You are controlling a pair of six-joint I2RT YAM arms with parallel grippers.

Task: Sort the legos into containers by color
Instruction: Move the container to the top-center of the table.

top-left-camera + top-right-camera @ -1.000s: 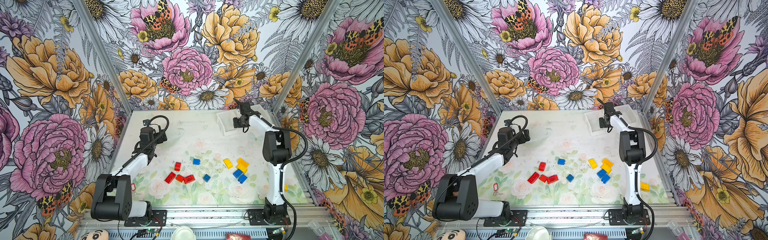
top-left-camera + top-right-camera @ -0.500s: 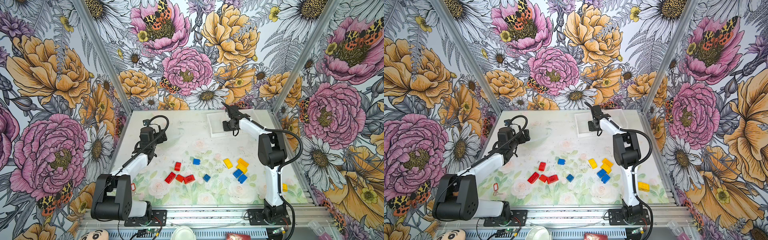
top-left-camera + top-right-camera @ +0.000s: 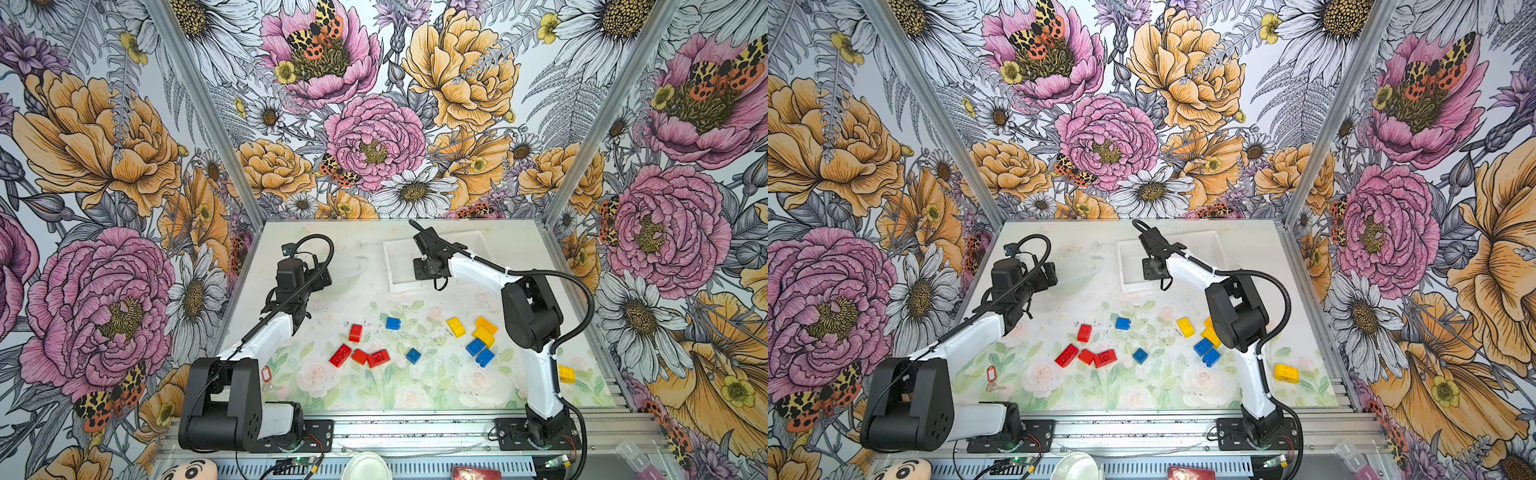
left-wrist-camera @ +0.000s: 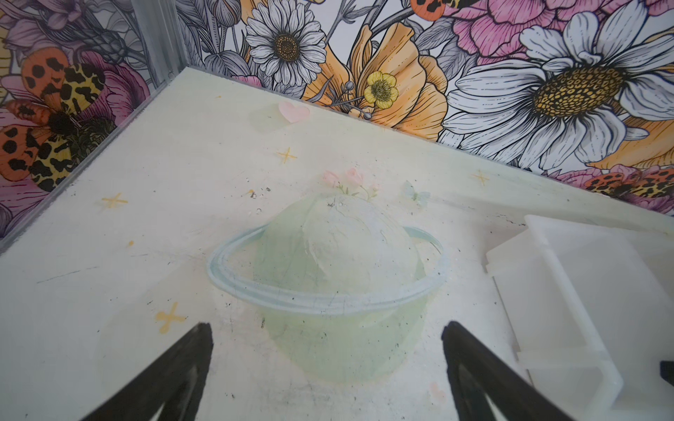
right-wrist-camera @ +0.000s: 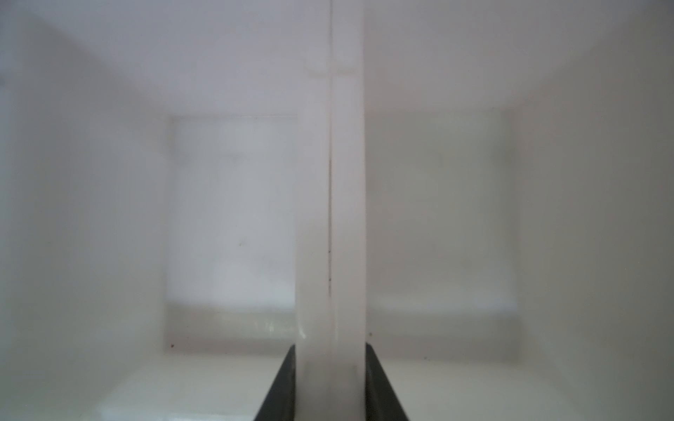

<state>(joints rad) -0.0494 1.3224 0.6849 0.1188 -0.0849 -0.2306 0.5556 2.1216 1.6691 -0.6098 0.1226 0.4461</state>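
Observation:
The legos lie loose in the near half of the table in both top views: red ones (image 3: 359,357) left of centre, blue ones (image 3: 480,351) and yellow ones (image 3: 456,326) to their right, and one yellow brick (image 3: 1285,372) beside the right arm's base. The white containers (image 3: 397,266) sit at the back, right of centre, and no brick shows in them. My right gripper (image 5: 330,350) is shut on the wall (image 5: 346,218) between two bins. My left gripper (image 4: 326,328) stands open over bare table at the back left, with the containers' end (image 4: 569,291) beside it.
A red key tag (image 3: 266,374) with keys lies by the left arm's base. Flowered walls close in the table on the left, back and right. The right arm's upper link (image 3: 530,311) hangs over the yellow and blue bricks.
My right gripper has shut on the containers' dividing wall and dragged the tray leftward along the back of the table. The left arm and the bricks have not moved.

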